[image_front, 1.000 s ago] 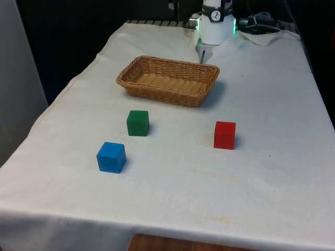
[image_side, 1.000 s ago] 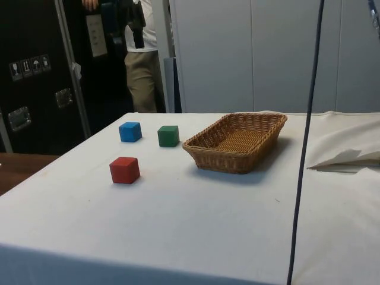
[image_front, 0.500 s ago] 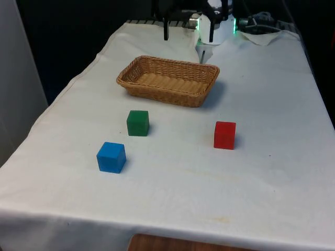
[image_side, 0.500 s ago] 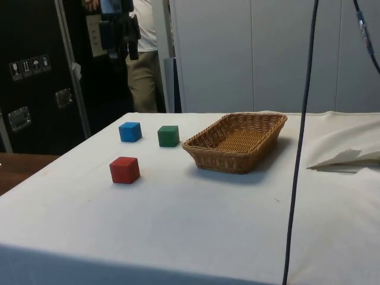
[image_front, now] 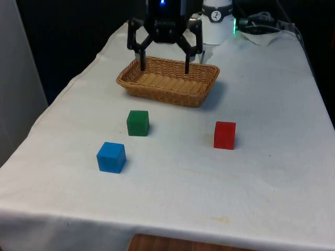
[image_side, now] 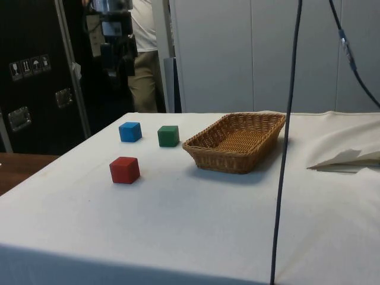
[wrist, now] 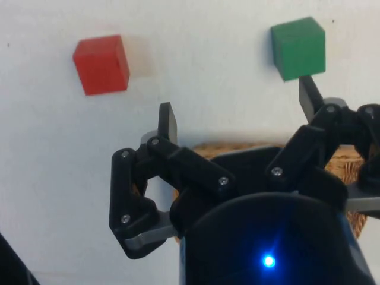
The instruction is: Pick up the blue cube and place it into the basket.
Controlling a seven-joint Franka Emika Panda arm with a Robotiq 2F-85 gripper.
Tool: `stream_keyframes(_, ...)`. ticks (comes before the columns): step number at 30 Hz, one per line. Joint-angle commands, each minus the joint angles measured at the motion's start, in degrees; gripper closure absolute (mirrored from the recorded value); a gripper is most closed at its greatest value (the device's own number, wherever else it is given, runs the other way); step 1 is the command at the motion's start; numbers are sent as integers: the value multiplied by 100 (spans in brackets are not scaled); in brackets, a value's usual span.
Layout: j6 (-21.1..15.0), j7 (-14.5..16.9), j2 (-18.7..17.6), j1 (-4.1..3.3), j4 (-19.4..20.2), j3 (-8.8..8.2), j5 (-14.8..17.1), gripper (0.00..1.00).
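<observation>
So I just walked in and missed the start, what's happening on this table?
A robot arm is going after the blue cube to put it in the wicker basket. The gripper hangs open above the basket, holding nothing. The blue cube sits untouched on the white cloth, with a green cube next to it and a red cube further off toward the front view's right.

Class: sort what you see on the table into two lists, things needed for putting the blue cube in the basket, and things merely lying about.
Needed: blue cube, basket, gripper, open above the basket.
Lying about: green cube, red cube.
</observation>
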State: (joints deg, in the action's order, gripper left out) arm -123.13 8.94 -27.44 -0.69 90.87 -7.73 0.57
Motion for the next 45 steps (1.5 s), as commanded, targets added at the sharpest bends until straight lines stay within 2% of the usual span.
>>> stream_keyframes(1, -69, 97, -115, 52, -80, 6, 80, 0)
stream_keyframes(2, -40, 34, -52, 6, -34, -23, 29, 0)
stream_keyframes(3, -126, 166, -212, 63, -138, -23, 120, 0)
stream_keyframes(5, -183, 241, -298, 92, -183, -52, 166, 0)
stream_keyframes(10, -223, 481, -395, 120, -235, -189, 321, 0)
stream_keyframes(11, -218, 435, -395, 74, -229, -223, 275, 0)
stream_keyframes(12, -229, 510, -407, 120, -235, -206, 338, 0)
stream_keyframes(14, -229, 544, -418, 115, -241, -241, 372, 0)
stream_keyframes(16, -235, 647, -470, 166, -264, -264, 464, 0)
stream_keyframes(18, -241, 728, -516, 183, -286, -298, 544, 0)
stream_keyframes(19, -235, 682, -470, 126, -235, -350, 493, 0)
stream_keyframes(20, -246, 779, -544, 189, -304, -315, 590, 0)
stream_keyframes(28, -246, 1123, -945, 241, -665, -424, 905, 0)
stream_keyframes(29, -281, 1066, -871, 195, -584, -464, 854, 0)
stream_keyframes(30, -246, 1157, -997, 246, -722, -435, 940, 0)
stream_keyframes(38, -241, 1450, -1530, 304, -1255, -493, 1203, 0)
stream_keyframes(39, -281, 1404, -1461, 258, -1175, -539, 1163, 0)
stream_keyframes(40, -241, 1484, -1587, 309, -1312, -504, 1232, 0)
stream_keyframes(45, -229, 1679, -1919, 355, -1650, -544, 1387, 0)
